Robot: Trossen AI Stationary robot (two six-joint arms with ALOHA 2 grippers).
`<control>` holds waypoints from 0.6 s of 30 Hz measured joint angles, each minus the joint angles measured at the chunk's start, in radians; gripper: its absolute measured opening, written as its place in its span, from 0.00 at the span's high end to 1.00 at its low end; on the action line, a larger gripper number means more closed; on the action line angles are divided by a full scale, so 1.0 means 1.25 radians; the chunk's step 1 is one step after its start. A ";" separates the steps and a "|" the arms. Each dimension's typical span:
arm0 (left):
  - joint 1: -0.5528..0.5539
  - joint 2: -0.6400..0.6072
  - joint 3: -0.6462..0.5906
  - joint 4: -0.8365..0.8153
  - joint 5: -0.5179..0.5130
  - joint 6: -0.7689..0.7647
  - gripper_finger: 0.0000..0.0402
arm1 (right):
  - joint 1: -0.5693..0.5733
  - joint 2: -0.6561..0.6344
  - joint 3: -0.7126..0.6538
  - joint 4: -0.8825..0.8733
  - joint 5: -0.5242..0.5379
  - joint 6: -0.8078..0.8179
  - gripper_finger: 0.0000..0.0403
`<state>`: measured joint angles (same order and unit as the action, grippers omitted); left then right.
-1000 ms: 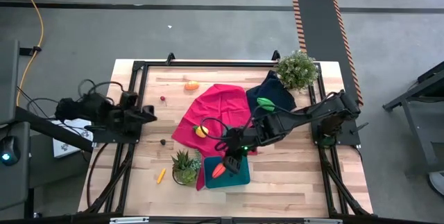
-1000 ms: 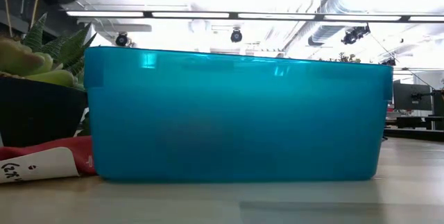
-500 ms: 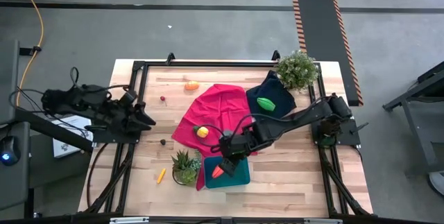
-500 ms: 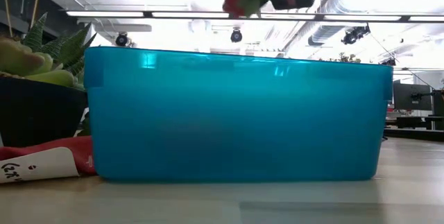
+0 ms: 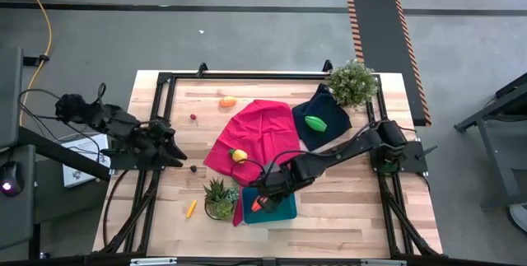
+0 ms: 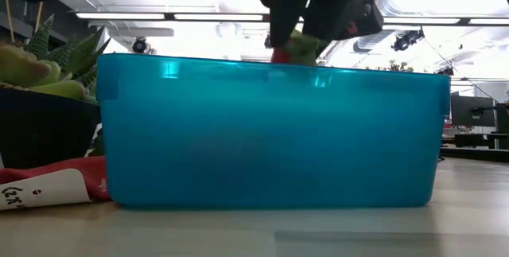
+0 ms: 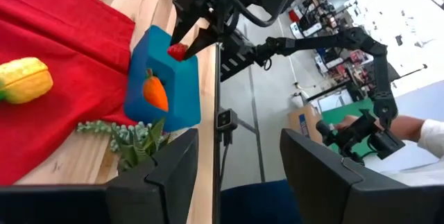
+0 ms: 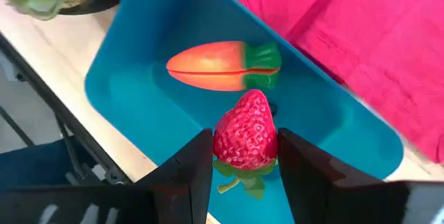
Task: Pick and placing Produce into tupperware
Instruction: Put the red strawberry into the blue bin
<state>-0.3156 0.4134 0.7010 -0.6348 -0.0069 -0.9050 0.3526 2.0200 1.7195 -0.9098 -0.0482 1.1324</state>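
Now R fingers (image 8: 244, 161) grip strawberry (image 8: 245, 137) over tupperware (image 8: 139, 92) w/ carrot (image 8: 222, 66).

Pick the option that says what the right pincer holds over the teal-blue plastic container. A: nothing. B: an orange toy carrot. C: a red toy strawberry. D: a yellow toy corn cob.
C: the right pincer grips a red toy strawberry over the teal-blue plastic container, while the orange toy carrot already lies inside.
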 joint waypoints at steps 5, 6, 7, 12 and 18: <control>-0.091 0.026 0.000 -0.004 -0.079 -0.017 0.52 | 0.009 0.014 0.000 -0.005 0.001 0.040 0.68; -0.109 0.033 0.000 -0.004 -0.090 -0.020 0.52 | 0.012 0.016 0.000 -0.007 0.000 0.051 0.68; -0.126 0.042 0.000 -0.005 -0.102 -0.026 0.52 | 0.014 0.017 0.000 -0.016 0.000 0.057 0.68; -0.202 0.088 0.000 -0.004 -0.168 -0.059 0.52 | 0.024 0.027 0.000 -0.029 0.002 0.090 0.68; -0.288 0.139 0.000 -0.002 -0.238 -0.103 0.52 | 0.026 0.034 0.000 -0.028 0.010 0.120 0.68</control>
<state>-0.6754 0.5871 0.7010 -0.6370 -0.3041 -1.0337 0.3855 2.0627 1.7191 -0.9448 -0.0361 1.2823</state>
